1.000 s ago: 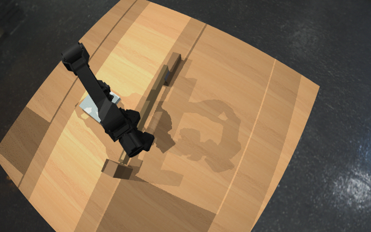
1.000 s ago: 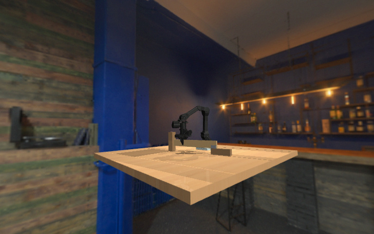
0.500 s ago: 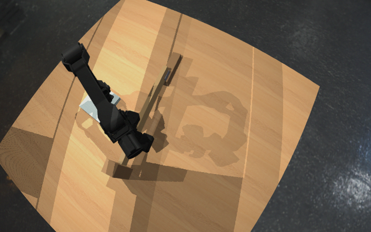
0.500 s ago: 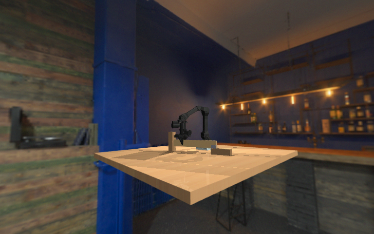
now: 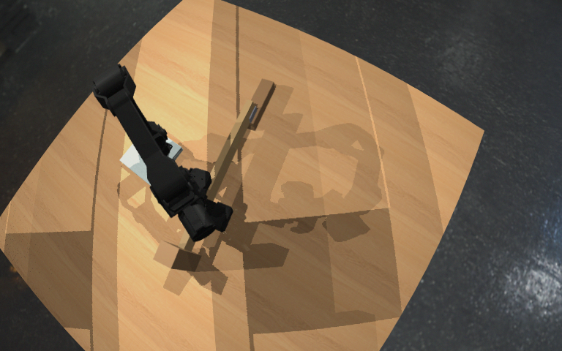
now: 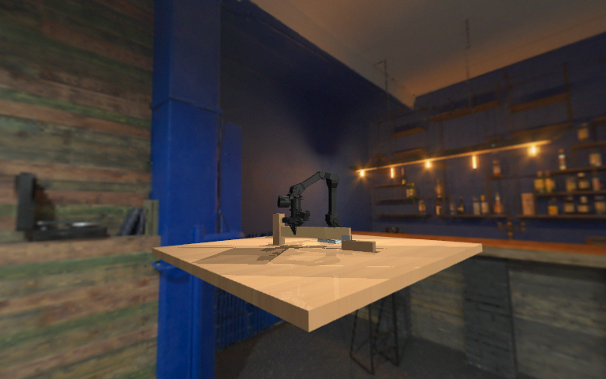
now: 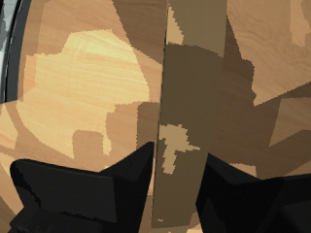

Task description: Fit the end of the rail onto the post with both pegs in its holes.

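The long rail [image 5: 227,161] [image 6: 321,231] [image 7: 187,92] looks level. Its far end is at the bracket [image 5: 253,113] [image 6: 346,238] on the low footboard block [image 5: 263,91] [image 6: 359,245]. Its near end reaches the upright post [image 5: 186,261] [image 6: 277,228], with no clear gap in the exterior view. No pegs show; how fully they are seated cannot be told. My gripper [image 6: 293,231] [image 7: 170,149] is slightly open, with a finger on each side of the rail near the post end. A thin gap shows beside the left finger in the wrist view. The arm hides the fingertips in the top view.
A pale, flat block [image 5: 133,160] [image 6: 328,241] lies beside the rail, partly under the arm, and its dark edge shows at the left of the wrist view. The arm's base stands at the table's left edge in the top view. Shadows cross the tabletop.
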Available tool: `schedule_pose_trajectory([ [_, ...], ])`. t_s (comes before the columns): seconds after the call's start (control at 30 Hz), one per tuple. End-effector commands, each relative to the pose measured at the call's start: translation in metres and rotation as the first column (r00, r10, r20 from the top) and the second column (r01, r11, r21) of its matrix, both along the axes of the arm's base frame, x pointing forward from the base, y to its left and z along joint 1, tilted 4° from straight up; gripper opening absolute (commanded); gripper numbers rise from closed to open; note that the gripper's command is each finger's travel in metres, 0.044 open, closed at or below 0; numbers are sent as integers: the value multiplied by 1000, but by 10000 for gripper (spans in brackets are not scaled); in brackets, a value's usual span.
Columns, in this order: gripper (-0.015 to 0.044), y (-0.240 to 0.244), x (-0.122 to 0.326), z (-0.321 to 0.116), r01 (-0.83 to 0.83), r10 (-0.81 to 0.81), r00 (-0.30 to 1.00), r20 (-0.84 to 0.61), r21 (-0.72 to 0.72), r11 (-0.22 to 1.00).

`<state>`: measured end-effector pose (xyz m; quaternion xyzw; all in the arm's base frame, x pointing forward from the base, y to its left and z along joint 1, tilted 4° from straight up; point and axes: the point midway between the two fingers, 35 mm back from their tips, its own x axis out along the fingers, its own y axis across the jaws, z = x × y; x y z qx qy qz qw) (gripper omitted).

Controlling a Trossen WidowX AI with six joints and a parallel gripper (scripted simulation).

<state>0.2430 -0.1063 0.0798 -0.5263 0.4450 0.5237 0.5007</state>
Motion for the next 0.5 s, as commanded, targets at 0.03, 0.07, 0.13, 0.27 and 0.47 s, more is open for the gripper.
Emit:
schedule_pose_trajectory([
  [0.03, 236, 0, 0, 0, 0, 0, 1000, -2, 1, 1000],
  [0.07, 263, 0, 0, 0, 0, 0, 1000, -2, 1, 1000],
  [0.13, 315, 0, 0, 0, 0, 0, 1000, -2, 1, 1000],
  [0.27, 420, 0, 0, 0, 0, 0, 1000, -2, 1, 1000],
  [0.47, 440, 0, 0, 0, 0, 0, 1000, -2, 1, 1000],
])
